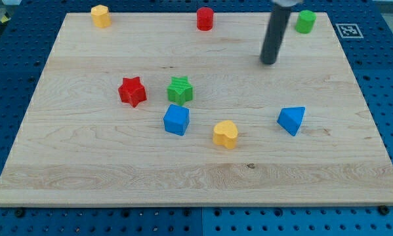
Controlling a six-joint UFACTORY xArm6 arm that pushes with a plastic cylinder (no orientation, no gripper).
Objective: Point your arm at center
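Note:
My tip [268,62] is at the end of a dark rod that comes down from the view's top right. It rests on the wooden board [84,164], right of the board's middle and above the blue triangular block [292,120]. Near the middle lie a red star [132,91], a green star [180,89], a blue cube [176,120] and a yellow heart [226,134]. The tip touches no block.
Along the board's top edge stand a yellow hexagonal block [101,15], a red cylinder [205,18] and a green cylinder [306,21]. A marker tag [348,29] lies on the blue pegboard table at the view's top right.

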